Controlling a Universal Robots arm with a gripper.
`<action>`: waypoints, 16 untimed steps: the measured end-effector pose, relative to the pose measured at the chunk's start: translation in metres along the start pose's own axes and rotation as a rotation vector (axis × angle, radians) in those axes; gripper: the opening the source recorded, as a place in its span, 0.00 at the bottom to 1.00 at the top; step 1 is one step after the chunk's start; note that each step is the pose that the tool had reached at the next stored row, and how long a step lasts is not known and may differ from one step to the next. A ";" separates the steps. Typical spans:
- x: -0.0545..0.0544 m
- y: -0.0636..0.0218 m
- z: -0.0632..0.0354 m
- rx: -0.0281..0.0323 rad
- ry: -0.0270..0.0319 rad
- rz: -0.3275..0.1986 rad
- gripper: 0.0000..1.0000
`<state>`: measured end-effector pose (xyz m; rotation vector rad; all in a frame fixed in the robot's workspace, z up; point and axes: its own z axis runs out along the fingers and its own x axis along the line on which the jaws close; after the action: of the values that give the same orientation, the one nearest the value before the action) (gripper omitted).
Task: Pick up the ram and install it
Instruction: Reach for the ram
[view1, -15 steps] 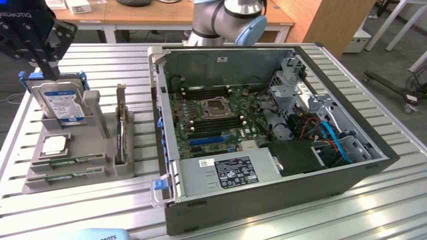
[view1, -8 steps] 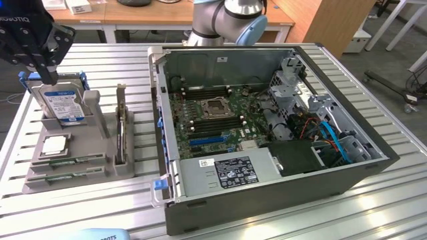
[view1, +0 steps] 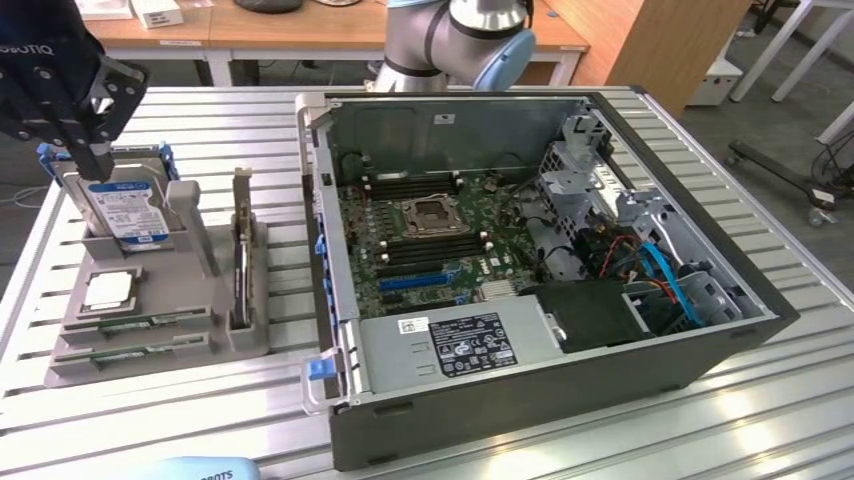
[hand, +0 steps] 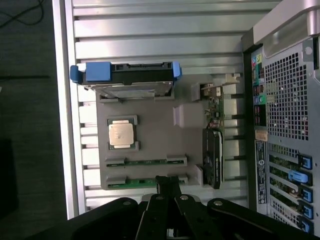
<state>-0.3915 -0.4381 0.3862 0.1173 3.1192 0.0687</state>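
Step in hand: approach for the pick, nothing grasped yet. The gripper hangs high over the middle to near part of the grey holder, on the exterior view's left side of the slatted tabletop. It is nearer to the ram sticks than to the hard drive w/ blue rails. Jaws look clenched, tips meeting, nothing between them.

The ram is a thin green stick lying flat in a slot at the near end of the holder. A second ram stick lies parallel in the next slot, just nearer. Both are seated and untouched, and I can't tell which one is aimed at. In the wrist view the gripper overlaps the nearer stick's line, but it is well above it. The CPU chip sits between drive and sticks. The upright card stands along the holder's right edge.

Install side: the open PC case is to the right, w/ black DIMM slots flanking the CPU socket. They look vacant, though not certain.

Judgement: the pick calls for released jaws set across the stick's thin faces, approx mid-length, and a straight drop between the slot's end blocks. Room is tight w/ the neighbour stick so close. Seating calls for the stick square to a slot.
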 end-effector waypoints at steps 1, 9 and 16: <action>0.000 -0.0017 -0.0001 0.0001 0.0002 0.000 0.10; -0.002 -0.0141 -0.0006 0.0001 0.0011 0.000 0.10; -0.003 -0.0233 -0.0010 0.0001 0.0016 0.001 0.10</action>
<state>-0.3906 -0.4616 0.3862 0.1183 3.1208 0.0687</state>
